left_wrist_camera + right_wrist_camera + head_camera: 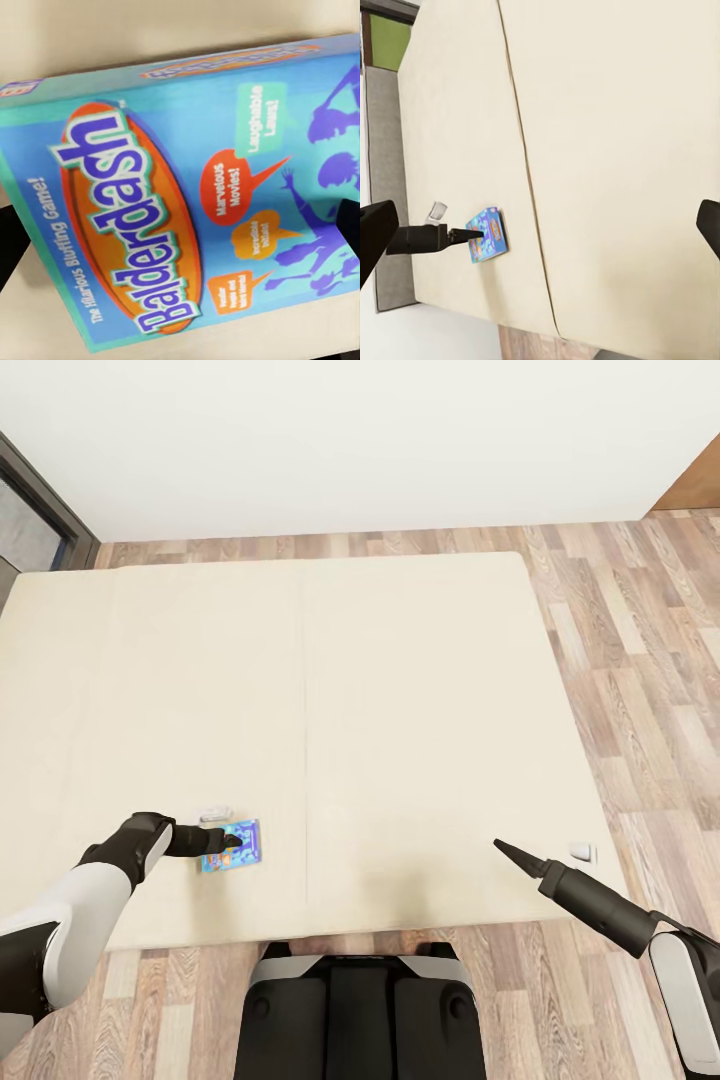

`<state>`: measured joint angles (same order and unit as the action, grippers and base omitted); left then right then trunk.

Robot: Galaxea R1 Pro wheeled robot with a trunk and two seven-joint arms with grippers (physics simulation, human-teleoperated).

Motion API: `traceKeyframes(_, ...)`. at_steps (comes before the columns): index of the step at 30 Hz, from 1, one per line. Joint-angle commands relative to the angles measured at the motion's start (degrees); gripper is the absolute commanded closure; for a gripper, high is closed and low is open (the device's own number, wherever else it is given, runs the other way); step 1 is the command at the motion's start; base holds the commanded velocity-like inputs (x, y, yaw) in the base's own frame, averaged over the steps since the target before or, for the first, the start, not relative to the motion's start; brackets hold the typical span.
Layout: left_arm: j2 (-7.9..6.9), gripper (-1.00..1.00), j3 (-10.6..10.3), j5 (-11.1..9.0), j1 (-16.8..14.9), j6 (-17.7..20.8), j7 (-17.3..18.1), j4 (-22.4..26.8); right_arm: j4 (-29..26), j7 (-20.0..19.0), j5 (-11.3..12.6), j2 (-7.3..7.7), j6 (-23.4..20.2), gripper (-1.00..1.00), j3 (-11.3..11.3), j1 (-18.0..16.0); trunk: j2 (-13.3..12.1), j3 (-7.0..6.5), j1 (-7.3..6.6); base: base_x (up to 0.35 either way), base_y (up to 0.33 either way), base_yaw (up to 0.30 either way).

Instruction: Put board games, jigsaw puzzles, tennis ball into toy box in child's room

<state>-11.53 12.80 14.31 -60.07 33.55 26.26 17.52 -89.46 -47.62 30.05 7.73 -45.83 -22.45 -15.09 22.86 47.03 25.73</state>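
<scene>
**Small blue board game on the bed, left gripper over it**

Standing nearest the camera: robot base (pixel 360 1010), at the foot edge of the bed (pixel 400 710). Reaching in from the left: left gripper (pixel 232 841), tips lying over the small blue board game (pixel 237 847); finger state impossible to tell. Lying flat on the beige mattress near its front edge: that game. Hovering at the right, above the mattress corner: right gripper (pixel 500 847), fingers spread apart, grasping nothing.

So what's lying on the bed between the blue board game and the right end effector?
Nothing: in the head view, only bare beige bed separates the blue board game from the right end effector.
</scene>
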Motion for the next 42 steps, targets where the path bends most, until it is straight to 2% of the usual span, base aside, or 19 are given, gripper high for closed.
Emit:
traceKeyframes(1,2.82,-1.00,0.61,0.28,0.04,0.38,0.52,0.08,0.01,-0.11,0.10,0.00,-0.31,-1.00,-0.01,-0.03,0.05,0.07,0.05,0.000,0.000,0.000)
traceKeyframes(13,2.81,-1.00,0.64,0.28,0.04,0.38,0.49,0.12,-0.01,-0.17,0.17,0.00,-0.31,-1.00,0.02,-0.03,0.05,0.07,0.05,0.000,0.000,0.005)
traceKeyframes(26,2.83,-1.00,0.57,0.28,0.04,0.38,0.46,0.11,-0.01,-0.19,0.35,0.09,-0.31,-1.00,-0.05,-0.03,0.05,0.07,0.05,0.000,0.000,0.087)
traceKeyframes(42,2.86,-1.00,0.57,0.28,0.04,0.38,0.46,0.10,0.01,-0.19,0.35,0.09,-0.31,-1.00,-0.11,-0.02,0.05,0.07,0.05,0.000,-0.097,0.001)
